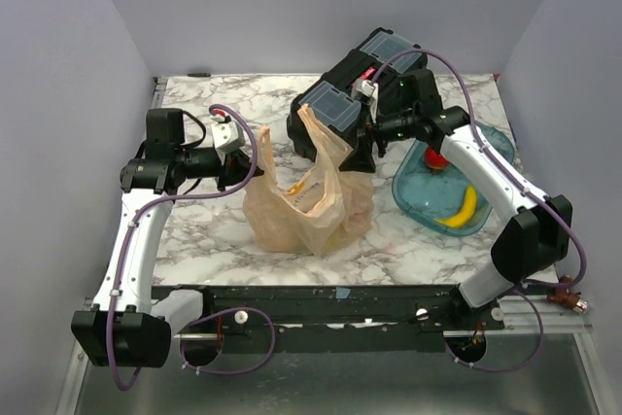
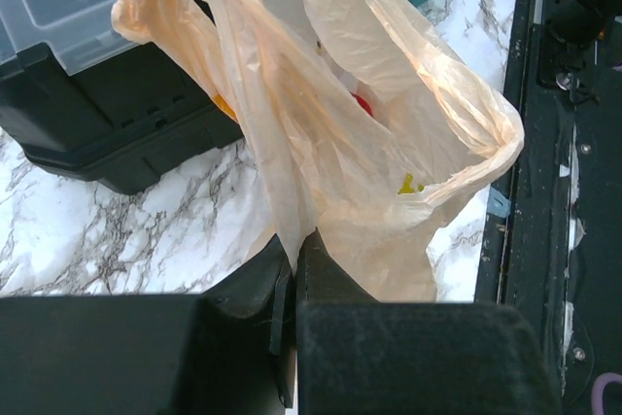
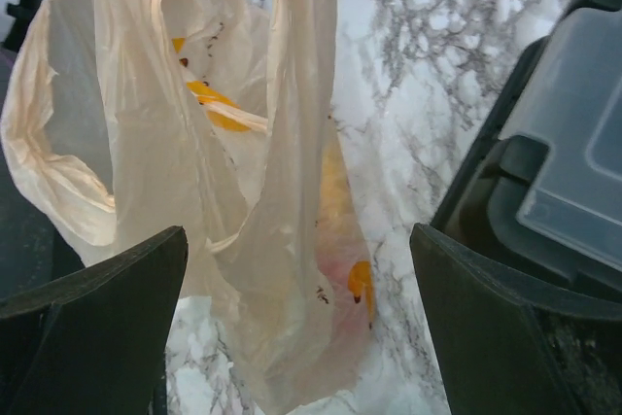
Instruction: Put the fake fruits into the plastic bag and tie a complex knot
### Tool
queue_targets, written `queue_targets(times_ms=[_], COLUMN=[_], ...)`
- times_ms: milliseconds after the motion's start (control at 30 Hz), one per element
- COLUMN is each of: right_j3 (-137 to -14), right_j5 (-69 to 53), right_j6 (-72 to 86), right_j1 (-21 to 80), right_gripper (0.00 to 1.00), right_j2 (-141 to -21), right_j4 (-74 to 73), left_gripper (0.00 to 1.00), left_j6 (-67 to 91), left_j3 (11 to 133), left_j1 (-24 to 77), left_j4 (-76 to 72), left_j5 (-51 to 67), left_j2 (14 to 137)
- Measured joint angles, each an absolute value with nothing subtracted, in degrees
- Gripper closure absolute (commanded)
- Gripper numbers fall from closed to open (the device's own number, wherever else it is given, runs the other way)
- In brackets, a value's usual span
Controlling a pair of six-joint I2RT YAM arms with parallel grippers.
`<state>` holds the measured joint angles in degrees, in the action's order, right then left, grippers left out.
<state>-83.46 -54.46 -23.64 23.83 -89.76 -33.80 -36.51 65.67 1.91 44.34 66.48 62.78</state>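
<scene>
While the left gripper (image 1: 251, 164) is clamped shut on the left side of the bag (image 1: 301, 206), holding it up mid-table, the right gripper (image 1: 362, 155) hangs wide open w/ nothing in it, just right of the bag's other handle (image 1: 316, 128). From the right wrist cam that handle is a long upright strip btwn the two spread fingers (image 3: 107, 318), touching neither as far as I can tell. So it lies straight ahead of the right gripper, long axis vertical, & the right arm is clearly the nearer one. Orange & yellow fruit shows thru the film. A banana (image 1: 460, 209) & a red fruit (image 1: 437, 158) sit in the blue tray (image 1: 416, 199) beside that arm, not yet bagged. Closing on the strip looks easy; fetching fruit means swinging away to the right.
</scene>
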Motion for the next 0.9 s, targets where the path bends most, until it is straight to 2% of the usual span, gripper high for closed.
queue_targets(times_ms=[100, 167, 233, 333, 433, 467, 600, 900], right_j3=[-83.9, -83.9, -83.9, -83.0, -80.0, -78.4, -75.4, -75.6], right_j5=[-58.0, -60.2, -62.2, -64.3, -65.0, -64.8, -60.1, -38.4], right_j6=[-22.5, -21.0, -19.4, -16.1, -11.1, -8.6, -1.7, 0.5], right_j1=[23.7, 23.7, 24.0, 24.6, 25.4, 25.7, 27.0, 36.0], right_gripper=[0.0, 0.04, 0.2, 0.54, 0.97, 0.99, 1.0, 0.99], right_j2=[-91.9, -92.6, -93.1, -93.4, -93.1, -92.8, -91.7, -85.9], right_j4=[-34.1, -33.9, -33.3, -30.5, -25.8, -23.9, -21.4, -23.1], left_gripper=[1.0, 1.0, 1.0, 1.0, 1.0, 1.0, 1.0, 1.0], left_j6=[-37.8, -38.5, -39.0, -39.5, -41.2, -42.0, -48.1, -53.7], left_j3=[66.9, 67.9, 68.8, 69.5, 71.4, 72.1, 73.8, 77.4], left_j1=[2.2, 2.4, 2.5, 2.8, 4.4, 5.4, 13.0, 24.3], left_j4=[46.1, 46.7, 46.9, 47.4, 49.8, 50.8, 54.9, 58.3], left_j5=[66.2, 66.0, 66.0, 65.7, 64.6, 64.0, 60.6, 56.2], left_j2=[63.0, 63.4, 64.0, 64.8, 65.8, 66.1, 65.9, 66.7])
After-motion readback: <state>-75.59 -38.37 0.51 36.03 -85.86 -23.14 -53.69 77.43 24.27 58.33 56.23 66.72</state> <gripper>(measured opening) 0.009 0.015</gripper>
